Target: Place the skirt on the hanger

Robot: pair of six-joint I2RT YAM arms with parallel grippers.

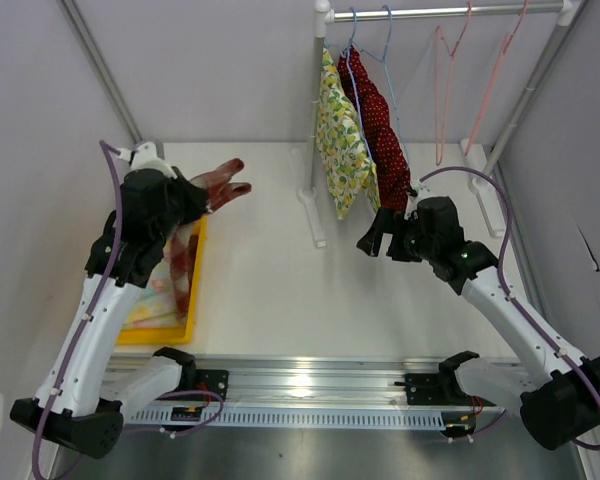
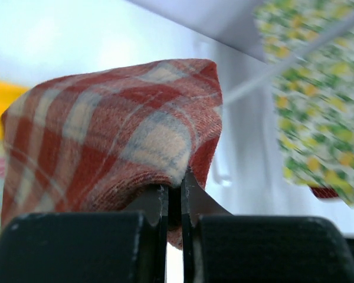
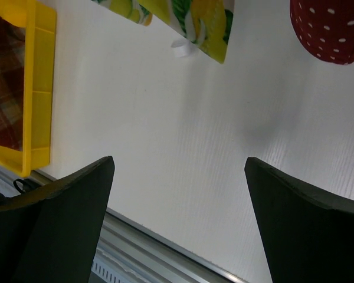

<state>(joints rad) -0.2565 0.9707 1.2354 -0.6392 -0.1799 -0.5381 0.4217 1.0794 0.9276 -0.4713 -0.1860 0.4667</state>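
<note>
My left hand (image 2: 174,194) pinches a fold of the plaid skirt (image 2: 118,147), a soft, brushed red-and-cream weave, raised over the yellow plastic tray (image 1: 196,285) at the left edge of the white tabletop (image 1: 270,280). My right hand (image 3: 178,162) hovers spread and empty near the hung polka-dot garment, below the rail. I judge the pickup done; draping the skirt on a thin pink wire hanger (image 1: 437,100) remains.

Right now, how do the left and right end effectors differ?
The left end effector is shut on the red plaid skirt; the right end effector is open and empty. The left is near the yellow tray; the right is by the hung polka-dot garment. Both are black.
</note>
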